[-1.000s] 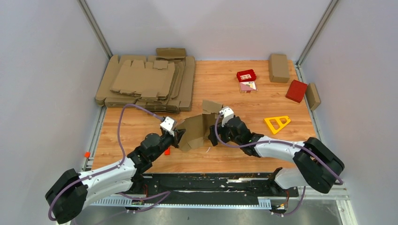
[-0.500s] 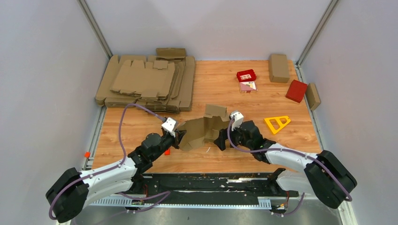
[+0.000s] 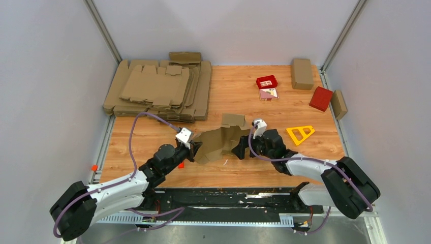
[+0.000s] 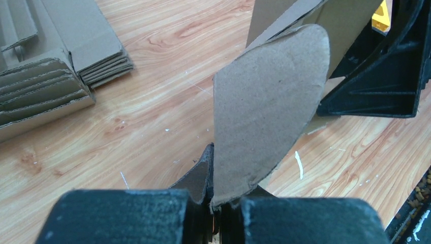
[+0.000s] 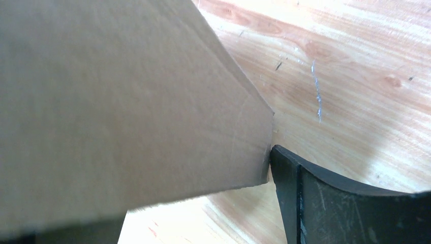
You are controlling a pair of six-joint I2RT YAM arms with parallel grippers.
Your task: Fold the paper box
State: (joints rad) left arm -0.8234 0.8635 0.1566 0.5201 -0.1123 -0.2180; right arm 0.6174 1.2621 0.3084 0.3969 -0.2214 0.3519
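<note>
Both arms reach low and inward toward the middle. The left gripper (image 3: 195, 148) is clamped tight, its fingers (image 4: 127, 216) pressed together. The right gripper (image 3: 239, 150) faces it, jaws spread wide, wrist level

A stack of flat cardboard sheets (image 3: 157, 90) occupies the far left corner of the wooden table (image 3: 244, 94), overhanging its left edge. A small red box with a windowed lid (image 3: 267, 81) sits at the far centre-right, touching a small printed card (image 3: 268, 93) just in front of it. A closed brown carton (image 3: 302, 73) stands at the far right corner. A plain red box (image 3: 321, 98) lies near the right edge, beside a second brown carton (image 3: 338, 104). A yellow triangular frame (image 3: 300, 133) lies flat, nearer the front.
</note>
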